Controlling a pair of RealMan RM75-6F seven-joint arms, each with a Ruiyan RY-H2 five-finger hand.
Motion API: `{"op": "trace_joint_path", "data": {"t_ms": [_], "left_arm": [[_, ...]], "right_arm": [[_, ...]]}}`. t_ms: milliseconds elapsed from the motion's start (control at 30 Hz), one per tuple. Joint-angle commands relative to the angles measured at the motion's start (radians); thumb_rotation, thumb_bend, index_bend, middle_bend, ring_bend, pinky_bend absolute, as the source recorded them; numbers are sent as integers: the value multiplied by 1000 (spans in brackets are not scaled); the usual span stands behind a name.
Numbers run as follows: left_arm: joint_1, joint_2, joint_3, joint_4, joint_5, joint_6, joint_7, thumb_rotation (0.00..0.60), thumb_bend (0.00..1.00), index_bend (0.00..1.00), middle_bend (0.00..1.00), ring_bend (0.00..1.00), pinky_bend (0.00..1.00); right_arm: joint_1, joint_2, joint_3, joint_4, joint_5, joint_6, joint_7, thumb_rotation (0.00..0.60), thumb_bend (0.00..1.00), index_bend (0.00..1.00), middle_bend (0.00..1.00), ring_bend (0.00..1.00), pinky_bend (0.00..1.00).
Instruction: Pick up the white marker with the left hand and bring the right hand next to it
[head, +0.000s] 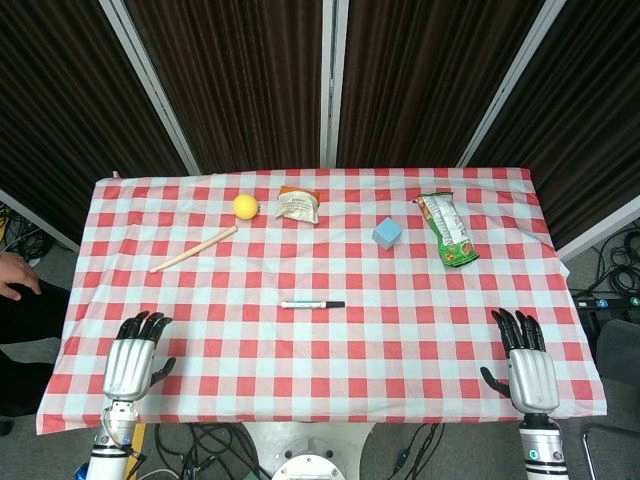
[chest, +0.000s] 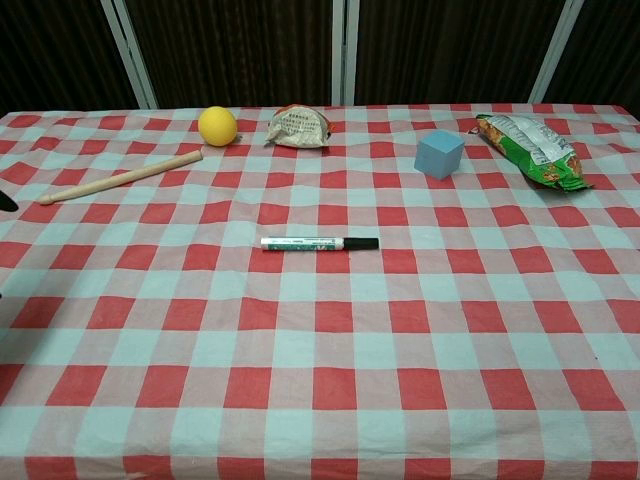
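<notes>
Red-and-white checked cloth covers the table (head: 300, 350). At its near edge the left hand (head: 135, 362) hovers by the left corner and the right hand (head: 525, 366) by the right corner, both empty with fingers spread (neither shows in the chest view). Midway across lies the white marker (chest: 318, 243), black cap pointing right. Toward the far edge sit a wooden stick (chest: 120, 178), yellow ball (chest: 217, 125), crumpled wrapper (chest: 298, 127), blue cube (chest: 439, 153) and snack bag (chest: 530, 148).

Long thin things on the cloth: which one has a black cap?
The white marker at the table's centre, black cap toward the right robot hand. The wooden stick is plain and uncapped.
</notes>
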Motion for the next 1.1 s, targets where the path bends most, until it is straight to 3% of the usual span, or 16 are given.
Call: {"op": "trace_joint_path", "data": {"t_ms": [33,367,633,733,833,900,1100], "left_arm": [[-2,2,-2,-5,-1,-1,3,600,188,267,237,161,232],[-32,28,-23,-57,-18,-38,11,600,188,267,237,161,233],[-139,62,-123,-187,-97,-156,103,600,198,277,243,189,332],[-213,28,-193,-201,-125,-199,153,600,217,316,277,319,465],[-296,-29,-259,-182,-211,-278,193,600,233,356,357,635,708],[-351,-68,-288,-162,-275,-331,232,600,243,372,384,778,816],[-460,-203,-312,-94,-417,-375,340,600,260,433,472,905,923]], "right_arm": [[2,0,0,1,0,-2,0,600,62,87,82,0,0],[13,13,17,-32,-1,0,-11,600,63,87,82,0,0],[35,37,34,-56,3,-18,-54,600,63,87,82,0,0],[40,41,41,-68,9,-19,-59,600,63,87,82,0,0],[46,40,40,-74,9,-26,-71,600,63,87,82,0,0],[49,36,38,-73,12,-34,-76,600,63,86,82,0,0],[56,26,36,-59,33,-58,-75,600,63,87,82,0,0]]}}
